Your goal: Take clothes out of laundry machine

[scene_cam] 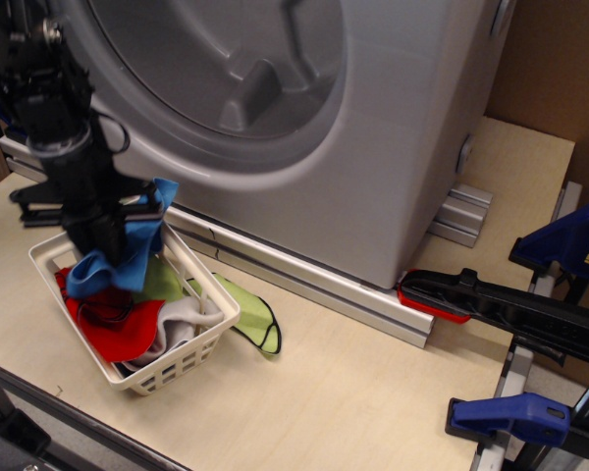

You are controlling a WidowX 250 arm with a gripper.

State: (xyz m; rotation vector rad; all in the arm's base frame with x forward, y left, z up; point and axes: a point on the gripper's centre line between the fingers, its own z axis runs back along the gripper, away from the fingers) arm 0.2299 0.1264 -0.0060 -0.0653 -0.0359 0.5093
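The black robot arm reaches down from the upper left, its wrist roughly vertical. The gripper [106,235] points straight down, fingers closed on the blue cloth [118,257], which drapes around and below the fingertips, hiding them.

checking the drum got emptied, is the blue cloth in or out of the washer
Out. The blue cloth hangs from the hand over the white basket, and the washer drum shows only bare grey ribs.
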